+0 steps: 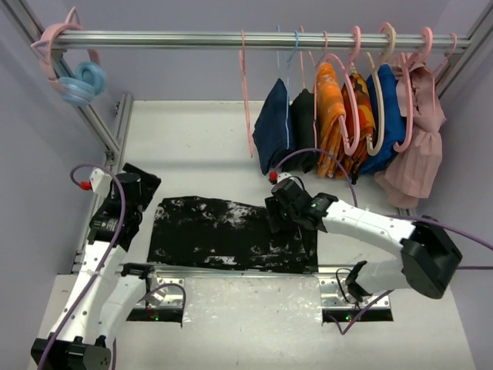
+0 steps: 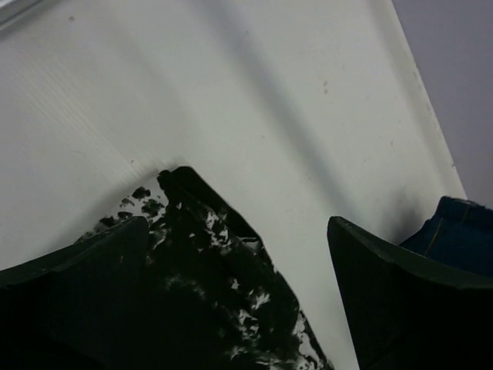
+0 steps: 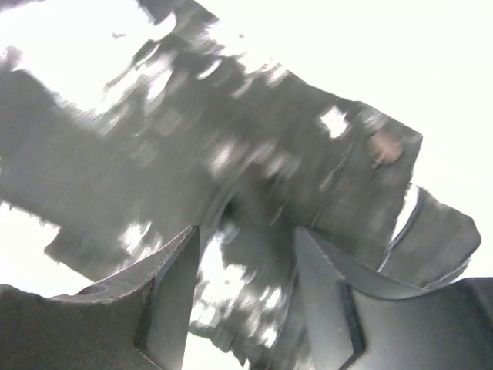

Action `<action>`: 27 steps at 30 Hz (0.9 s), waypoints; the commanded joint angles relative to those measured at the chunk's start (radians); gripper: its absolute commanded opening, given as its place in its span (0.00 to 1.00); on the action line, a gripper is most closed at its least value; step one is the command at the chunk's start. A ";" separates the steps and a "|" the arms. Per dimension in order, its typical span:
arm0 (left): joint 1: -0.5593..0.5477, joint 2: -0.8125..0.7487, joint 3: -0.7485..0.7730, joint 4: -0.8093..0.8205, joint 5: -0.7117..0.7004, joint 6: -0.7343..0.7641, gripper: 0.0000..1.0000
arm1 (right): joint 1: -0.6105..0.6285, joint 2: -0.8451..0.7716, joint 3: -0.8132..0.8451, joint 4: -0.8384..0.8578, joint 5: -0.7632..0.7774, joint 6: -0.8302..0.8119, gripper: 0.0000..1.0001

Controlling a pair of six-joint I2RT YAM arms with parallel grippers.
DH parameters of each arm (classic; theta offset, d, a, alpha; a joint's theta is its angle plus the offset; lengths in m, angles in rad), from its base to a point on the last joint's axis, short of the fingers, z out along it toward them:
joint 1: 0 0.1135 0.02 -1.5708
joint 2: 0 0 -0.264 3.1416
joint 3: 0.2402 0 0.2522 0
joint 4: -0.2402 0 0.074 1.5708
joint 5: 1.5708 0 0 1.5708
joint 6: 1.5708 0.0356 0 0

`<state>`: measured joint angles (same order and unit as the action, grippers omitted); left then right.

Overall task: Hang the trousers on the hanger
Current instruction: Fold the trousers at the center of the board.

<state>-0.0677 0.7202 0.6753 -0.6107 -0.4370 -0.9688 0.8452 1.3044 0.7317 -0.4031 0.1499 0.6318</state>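
Overhead, trousers: the trousers [image 1: 231,235] lie spread flat on the bench [image 1: 192,146], toward its near edge, between the two arms.
Overhead, hanger: the thin pink hanger [image 1: 246,100] hangs on the rail [image 1: 192,38], well apart from the trousers and just left of a navy garment [image 1: 271,127].
Overhead, tools: the left tool [image 1: 142,202] sits just beside the trousers' left edge. The right tool [image 1: 281,216] is over their right part, its fingertips hard to make out.
Left wrist, tool: the left tool [image 2: 237,231] is spread wide and grips nothing. A corner of the trousers [image 2: 223,308] lies on the bench under the gap, and the frame cuts off both fingers.
Right wrist, tool: the right tool [image 3: 245,254] is partly apart above the trousers [image 3: 192,139]. The blur hides whether it touches them.
Right wrist, detail: a round brownish spot [image 3: 383,146] shows on the fabric, too smeared to identify.
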 commanded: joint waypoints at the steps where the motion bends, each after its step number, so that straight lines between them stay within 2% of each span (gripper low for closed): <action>1: 0.002 -0.037 -0.014 0.000 0.099 0.111 1.00 | -0.090 0.206 0.050 0.008 0.045 -0.023 0.52; 7: 0.002 -0.085 0.040 -0.071 0.105 0.210 1.00 | -0.097 0.405 0.114 0.030 0.055 -0.064 0.51; 11: 0.002 -0.094 0.070 -0.092 0.170 0.240 1.00 | -0.119 0.447 0.189 0.017 0.094 -0.144 0.52; 16: 0.002 -0.121 0.137 -0.138 0.109 0.249 1.00 | -0.158 0.436 0.297 -0.014 0.115 -0.272 0.52; 21: 0.002 -0.126 0.166 -0.156 0.075 0.275 1.00 | -0.154 0.276 0.296 -0.049 0.079 -0.282 0.54; 27: 0.002 -0.119 0.244 -0.157 0.054 0.397 1.00 | -0.053 -0.032 0.155 -0.029 -0.061 -0.191 0.64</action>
<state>-0.0677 0.5981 0.8481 -0.7918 -0.3565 -0.6788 0.7284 1.4689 0.9118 -0.4943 0.1417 0.3926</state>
